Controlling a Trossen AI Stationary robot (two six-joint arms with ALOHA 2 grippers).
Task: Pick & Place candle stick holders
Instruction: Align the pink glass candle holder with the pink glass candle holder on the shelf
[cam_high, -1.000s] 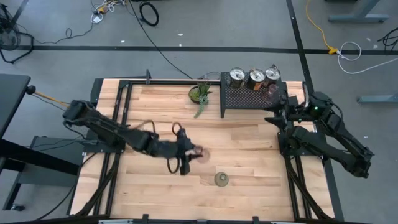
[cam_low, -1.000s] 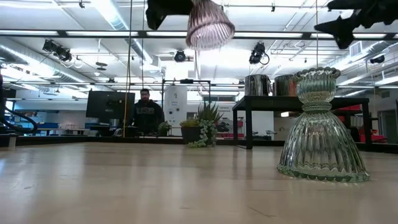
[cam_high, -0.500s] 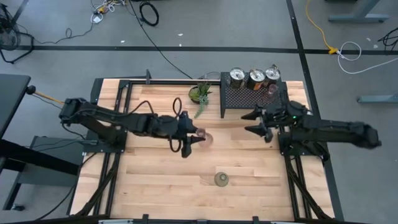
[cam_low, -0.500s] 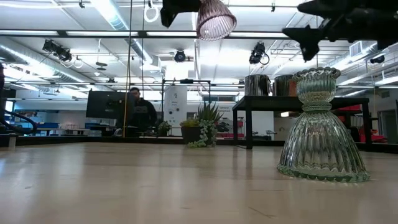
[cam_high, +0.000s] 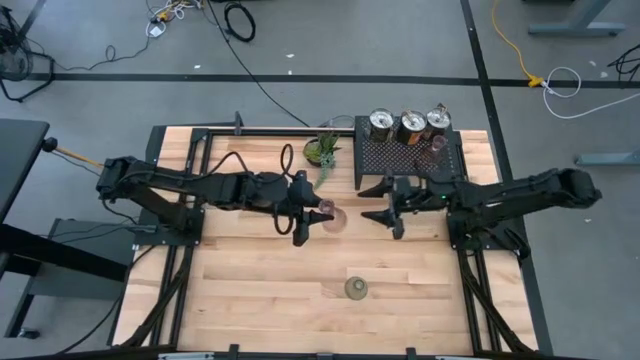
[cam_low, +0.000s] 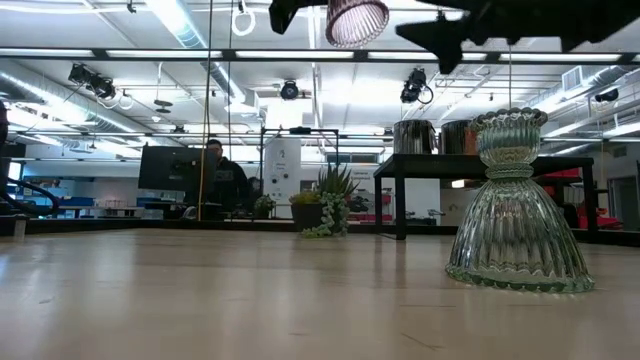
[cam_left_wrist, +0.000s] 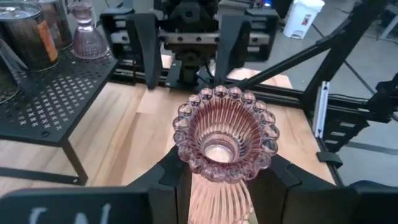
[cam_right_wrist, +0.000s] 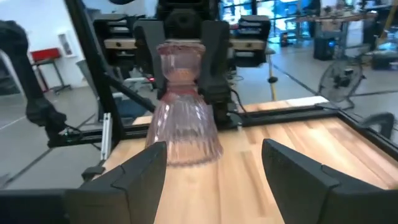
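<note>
**Q:** While the 2 arms face each other over the middle of the table (cam_high: 250, 300), what does the left gripper (cam_high: 312, 216) carry?

**A:** A pink glass holder (cam_left_wrist: 222, 138), clamped between the 2 dark fingers (cam_left_wrist: 166, 180) at its narrow neck. The holder hangs clear above the wood; the low view shows its ribbed skirt (cam_low: 357, 20) high over the tabletop.

**Q:** Which way does its long axis run?

**A:** Roughly upright — from the cup end down to the skirt. The beaded cup end points up, and the wide skirt points down at the table, as the right wrist view shows (cam_right_wrist: 185, 121).

**Q:** And the right gripper?

**A:** Its fingers (cam_right_wrist: 134, 171) stand apart, holding nothing, level with the holder and near it but not touching. The skirt lies straight ahead, between the lines of the 2 fingers — so the coming move looks like a hand-over, judged from the layout alone.

**Q:** What does that move turn on?

**A:** Staying in line with the holder; the skirt looks nearly as broad as the gap, so a sideways drift could knock the glass.

**Q:** Where are the other holders?

**A:** 3 silver cups (cam_high: 411, 124) and 1 pink one (cam_high: 437, 144) sit on the black rack (cam_high: 400, 160); 1 green one (cam_high: 356, 289) stands on the table nearer the front edge.
</note>
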